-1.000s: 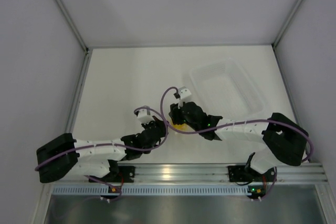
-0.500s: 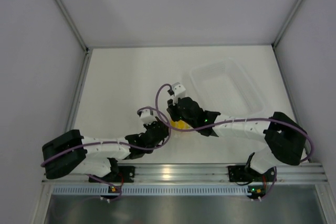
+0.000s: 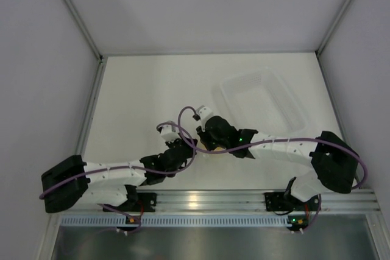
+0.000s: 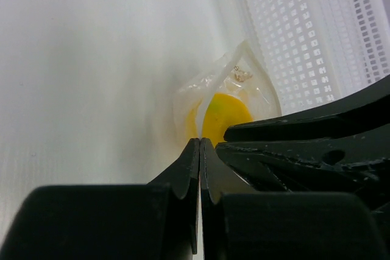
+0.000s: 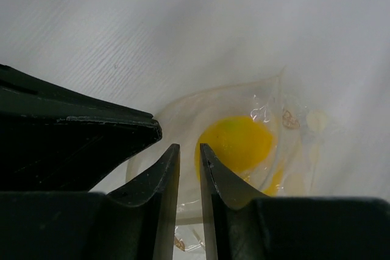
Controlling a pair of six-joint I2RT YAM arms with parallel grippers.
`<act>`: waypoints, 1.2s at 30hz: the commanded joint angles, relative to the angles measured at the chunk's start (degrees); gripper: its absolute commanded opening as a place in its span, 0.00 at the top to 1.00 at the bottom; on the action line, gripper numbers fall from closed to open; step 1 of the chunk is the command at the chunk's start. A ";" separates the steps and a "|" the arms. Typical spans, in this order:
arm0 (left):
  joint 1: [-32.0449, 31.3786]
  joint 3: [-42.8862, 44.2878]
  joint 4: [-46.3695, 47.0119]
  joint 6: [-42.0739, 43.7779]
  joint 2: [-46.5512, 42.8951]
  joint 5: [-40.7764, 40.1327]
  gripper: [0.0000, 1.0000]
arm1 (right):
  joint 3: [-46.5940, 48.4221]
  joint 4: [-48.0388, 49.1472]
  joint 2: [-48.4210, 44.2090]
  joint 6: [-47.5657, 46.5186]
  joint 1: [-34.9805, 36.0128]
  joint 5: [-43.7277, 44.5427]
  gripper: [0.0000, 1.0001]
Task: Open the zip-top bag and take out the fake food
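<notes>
The zip-top bag (image 4: pixel 234 86) lies on the white table with the fake food (image 4: pixel 224 115), a yellow oval, inside it. It also shows in the right wrist view (image 5: pixel 183 120), with the fake food (image 5: pixel 237 141) there too. My left gripper (image 4: pixel 200 141) is shut, its tips pinching the bag's near edge. My right gripper (image 5: pixel 189 147) has its jaws a narrow gap apart, with bag film showing between them, right beside the fake food. In the top view the left gripper (image 3: pixel 187 145) and right gripper (image 3: pixel 203 143) meet tip to tip and hide most of the bag.
A larger rigid clear tray (image 3: pixel 234 86) stands on the table just behind and right of the grippers, and its perforated floor (image 4: pixel 304 41) shows in the left wrist view. Grey walls enclose the table on three sides.
My right wrist has turned a little, and the yellow patch seen between the grippers still shows. The left gripper has stayed at the bag.
</notes>
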 commanded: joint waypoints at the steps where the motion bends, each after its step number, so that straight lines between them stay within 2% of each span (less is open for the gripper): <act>1: 0.21 1.59 0.14 3.22 -3.41 -0.65 1.00 | 1.41 -0.46 -2.29 -3.45 0.94 -2.02 0.80; 5: 0.21 3.44 -2.77 6.29 -5.35 -0.91 1.00 | 4.66 -4.33 2.09 -6.00 0.86 -2.11 0.70; 7: 0.21 4.84 -4.69 8.23 -5.70 -0.82 1.00 | 4.93 -4.16 3.07 -6.97 0.86 -2.11 0.69; 12: 0.21 7.22 -7.16 12.09 -6.49 -1.00 1.00 | 9.84 -12.48 5.97 -5.93 0.77 4.81 0.64; 14: 0.21 8.44 -8.04 13.24 -5.71 -0.82 1.00 | 11.43 -14.52 5.80 -5.13 0.86 6.06 0.57; 16: 0.21 9.94 -8.92 14.38 -4.30 -0.39 1.00 | 12.22 -17.50 5.19 -4.43 0.86 7.38 0.55; 23: 0.21 12.93 -8.92 12.19 1.94 2.08 1.00 | 13.28 -23.32 5.79 -1.53 0.24 9.58 0.51; 29: 0.21 14.86 -8.75 10.52 5.19 4.19 1.00 | 10.12 -22.00 7.47 2.07 -2.40 5.98 0.51; 33: 0.21 15.65 -8.83 10.61 6.34 4.98 1.00 | 9.50 -23.58 7.20 3.40 -2.75 8.87 0.40; 36: 0.21 16.44 -8.83 10.70 7.48 5.33 1.00 | 9.59 -24.72 7.82 3.40 -2.75 9.93 0.37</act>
